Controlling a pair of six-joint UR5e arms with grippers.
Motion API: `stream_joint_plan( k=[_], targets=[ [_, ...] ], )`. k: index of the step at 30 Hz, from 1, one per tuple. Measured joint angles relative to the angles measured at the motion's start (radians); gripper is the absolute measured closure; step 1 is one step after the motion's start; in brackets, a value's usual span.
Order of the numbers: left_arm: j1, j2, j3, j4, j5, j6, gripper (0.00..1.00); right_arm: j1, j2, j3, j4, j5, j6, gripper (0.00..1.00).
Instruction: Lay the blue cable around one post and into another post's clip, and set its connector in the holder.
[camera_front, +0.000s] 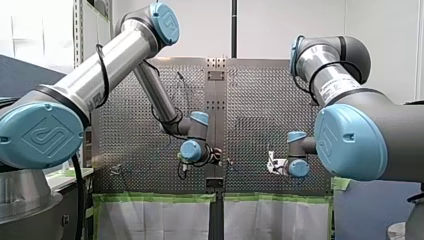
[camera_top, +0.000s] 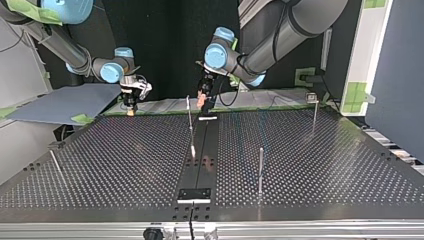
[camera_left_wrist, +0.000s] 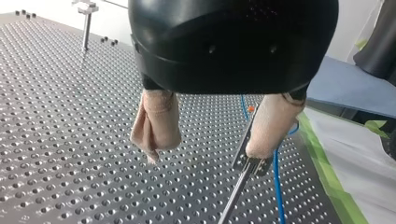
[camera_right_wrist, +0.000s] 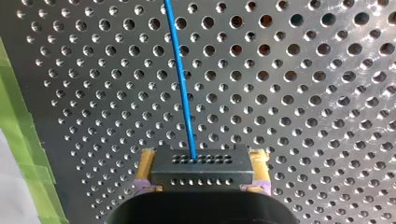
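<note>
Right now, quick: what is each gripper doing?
Left gripper: open, holding nothing.
Right gripper: shut on the connector, with the cable running out ahead of it.

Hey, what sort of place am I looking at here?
Most likely a robotics lab test cell: two industrial arms, my left arm and my right arm, reach over a perforated metal table fitted with thin posts, its edge marked with green tape.

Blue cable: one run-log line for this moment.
right gripper: shut on connector | left gripper: open, beside clip post | blue cable: leads out of connector
</note>
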Motion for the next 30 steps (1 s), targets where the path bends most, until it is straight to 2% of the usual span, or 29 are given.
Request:
stream_joint_plan(
  k=[15, 21, 25, 30],
  targets=[
    [-0.003, 0.002, 0.0, 0.002, 0.011, -0.018, 0.0, 0.001, 0.0, 0.0, 0.002, 0.0, 0.002, 0.99],
    [-0.004, 0.017, 0.0, 0.002, 0.037, -0.016, 0.0, 0.001, 0.0, 0.0, 0.001, -0.002, 0.002, 0.99],
    [-0.006, 0.035, 0.0, -0.001, 0.018, -0.014, 0.0, 0.001, 0.0, 0.0, 0.001, -0.006, 0.003, 0.99],
    [-0.007, 0.043, 0.0, -0.01, -0.025, -0.012, 0.0, 0.001, 0.001, 0.0, 0.0, -0.006, 0.003, 0.99]
  ],
)
